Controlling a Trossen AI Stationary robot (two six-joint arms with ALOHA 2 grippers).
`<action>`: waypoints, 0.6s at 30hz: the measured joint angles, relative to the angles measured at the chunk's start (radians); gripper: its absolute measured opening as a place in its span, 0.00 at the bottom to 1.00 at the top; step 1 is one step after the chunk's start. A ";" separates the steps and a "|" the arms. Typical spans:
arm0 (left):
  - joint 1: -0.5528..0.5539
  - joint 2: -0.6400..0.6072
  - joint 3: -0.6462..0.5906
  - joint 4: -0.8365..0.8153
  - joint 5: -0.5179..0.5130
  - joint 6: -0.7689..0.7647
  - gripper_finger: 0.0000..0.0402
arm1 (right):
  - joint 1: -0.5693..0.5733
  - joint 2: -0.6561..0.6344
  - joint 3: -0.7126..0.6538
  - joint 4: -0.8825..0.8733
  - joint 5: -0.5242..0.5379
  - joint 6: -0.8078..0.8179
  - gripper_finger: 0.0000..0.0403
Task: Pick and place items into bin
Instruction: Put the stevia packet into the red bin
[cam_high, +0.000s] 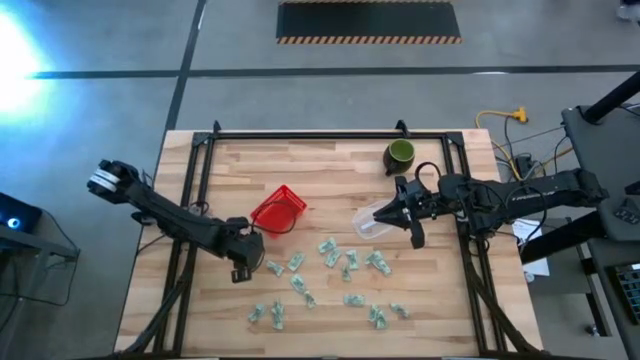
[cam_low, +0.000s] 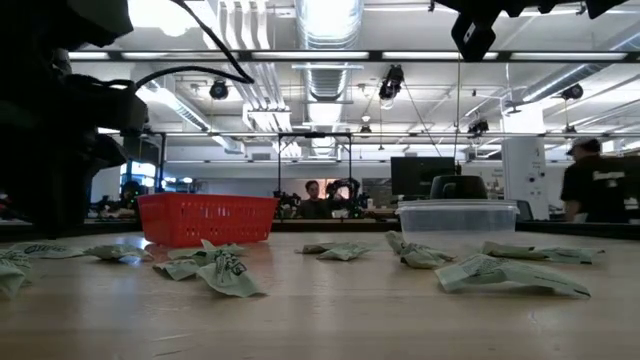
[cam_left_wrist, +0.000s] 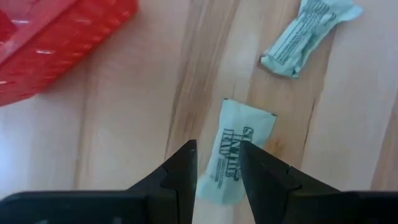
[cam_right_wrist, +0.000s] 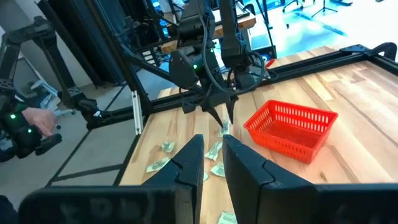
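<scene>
Several small pale green-and-white wrapped items (cam_high: 340, 262) lie flat and scattered on the wooden table (cam_high: 330, 170), also seen in the low view (cam_low: 225, 272). My left gripper (cam_high: 243, 268) points steeply down beside the red basket (cam_high: 278, 210). It is open, and its fingertips (cam_left_wrist: 217, 158) stand on either side of the near end of one packet (cam_left_wrist: 233, 155) that lies flat on the wood. I cannot tell whether they touch it. My right gripper (cam_high: 398, 213) hangs high above the table by a clear plastic tub (cam_high: 370, 222), its fingers (cam_right_wrist: 213, 146) a narrow gap apart with nothing between them.
A dark green cup (cam_high: 400, 153) stands at the far right of the table. A second packet (cam_left_wrist: 308, 37) lies just beyond the one under my left gripper. The clear tub (cam_low: 457, 222) and red basket (cam_low: 207, 220) sit on the tabletop. People show in the room behind.
</scene>
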 joint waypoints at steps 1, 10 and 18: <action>0.000 0.011 -0.001 0.022 0.018 0.001 0.26 | 0.002 0.000 0.000 0.000 0.000 0.000 0.13; -0.005 0.101 -0.001 0.116 0.086 0.025 0.26 | 0.019 0.000 -0.001 -0.003 0.000 0.008 0.13; -0.005 0.104 0.002 0.134 0.093 0.025 0.29 | 0.022 0.000 -0.001 -0.003 0.000 0.027 0.13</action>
